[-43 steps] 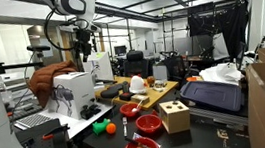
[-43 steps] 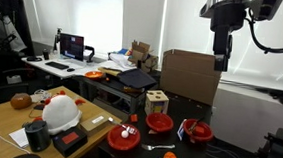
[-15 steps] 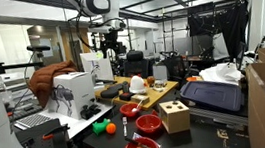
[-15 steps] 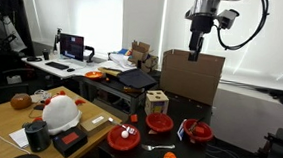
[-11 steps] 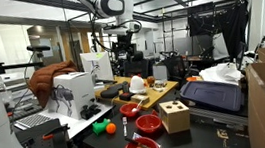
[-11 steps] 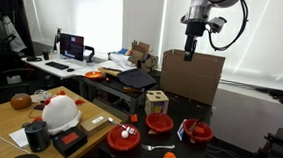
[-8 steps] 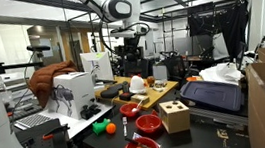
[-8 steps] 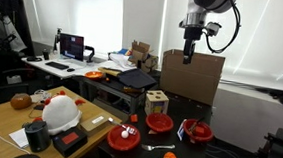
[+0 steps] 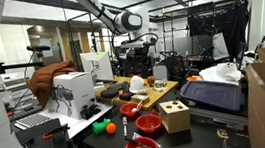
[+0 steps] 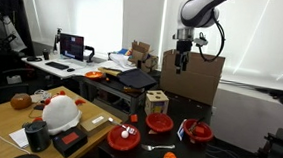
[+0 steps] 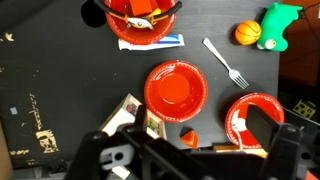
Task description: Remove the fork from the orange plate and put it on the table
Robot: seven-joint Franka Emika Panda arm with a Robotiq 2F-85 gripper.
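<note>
Wrist view, looking straight down. The slim silver metal fork (image 11: 226, 62) lies diagonally on the dark, black-edged work surface (image 11: 60, 90). It is just beside the upper right rim of the small round shallow red-orange plate (image 11: 175, 88) and not touching it. The plate's glossy face is bare. A second red-orange dish (image 11: 250, 115) sits at lower right, partly hidden by the claw (image 11: 195, 160). A red bowl (image 11: 140, 18) holding small items stands on the dark surface at top. An orange ball (image 11: 248, 33) and a green toy (image 11: 276, 24) lie near the fork's far end. The claw's two dark fingers (image 11: 100, 160) stand wide apart at the bottom corners, holding nothing. In an exterior view the claw (image 10: 181, 64) hangs high above the surface, well apart from the light wooden cube (image 10: 156, 100) that sits beside the plate (image 10: 160, 121).
</note>
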